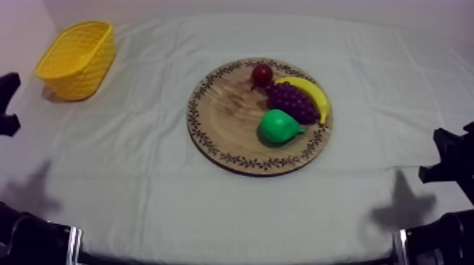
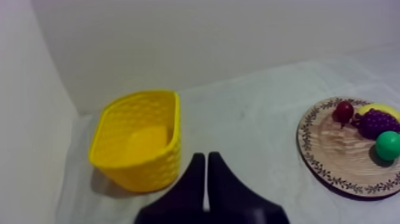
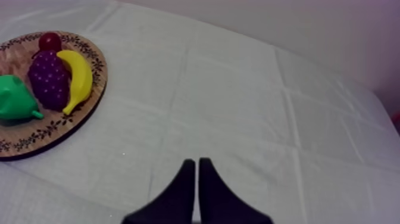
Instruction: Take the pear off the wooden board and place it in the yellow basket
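Observation:
A green pear (image 1: 278,127) lies on the near right part of the round wooden board (image 1: 226,113) in the middle of the table. The yellow basket (image 1: 76,58) stands empty at the far left. My left gripper (image 1: 8,104) is high up at the left edge, far from the pear. In the left wrist view its fingers lie together as a narrow wedge (image 2: 206,157), shut on nothing, just in front of the basket (image 2: 140,140). My right gripper (image 1: 451,158) rests at the right edge. It is shut on nothing (image 3: 196,162), with the pear (image 3: 15,101) far off on the board (image 3: 65,122).
On the board with the pear are a bunch of grapes (image 1: 293,101), a banana (image 1: 314,95) along the far right rim and a small red fruit (image 1: 262,74) at the back. Bare cloth (image 1: 141,155) stretches between board and basket. Walls stand behind and at the left.

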`<state>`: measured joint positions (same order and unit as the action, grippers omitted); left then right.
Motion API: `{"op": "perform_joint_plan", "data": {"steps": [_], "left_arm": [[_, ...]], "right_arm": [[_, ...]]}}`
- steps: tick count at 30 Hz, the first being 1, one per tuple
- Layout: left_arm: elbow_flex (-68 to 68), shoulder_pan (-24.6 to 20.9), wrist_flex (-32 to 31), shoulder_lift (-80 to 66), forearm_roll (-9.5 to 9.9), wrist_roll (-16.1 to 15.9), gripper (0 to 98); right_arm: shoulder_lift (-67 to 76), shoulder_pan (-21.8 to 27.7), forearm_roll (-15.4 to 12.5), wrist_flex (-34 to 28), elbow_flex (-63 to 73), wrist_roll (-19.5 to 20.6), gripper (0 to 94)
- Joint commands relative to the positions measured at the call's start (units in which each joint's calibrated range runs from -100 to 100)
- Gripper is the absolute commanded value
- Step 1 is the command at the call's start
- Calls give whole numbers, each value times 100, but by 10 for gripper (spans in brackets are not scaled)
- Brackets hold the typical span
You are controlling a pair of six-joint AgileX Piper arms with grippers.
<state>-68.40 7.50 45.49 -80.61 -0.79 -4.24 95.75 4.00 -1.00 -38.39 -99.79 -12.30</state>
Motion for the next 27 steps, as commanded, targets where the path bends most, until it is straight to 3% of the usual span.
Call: {"op": "perform_joint_plan", "data": {"steps": [1, 18, 27], "left_arm": [[1273, 73, 284, 671, -11, -115, 0], [4730, 839, 2068, 3219, -116, -715, 0], [5471, 1500, 2333, 4450, -89, -866, 0]], "right_arm": [[1, -1, 0, 0, 1, 1, 3], [1, -1, 0, 0, 1, 1, 3], [1, -1, 0, 0, 1, 1, 3]]}}
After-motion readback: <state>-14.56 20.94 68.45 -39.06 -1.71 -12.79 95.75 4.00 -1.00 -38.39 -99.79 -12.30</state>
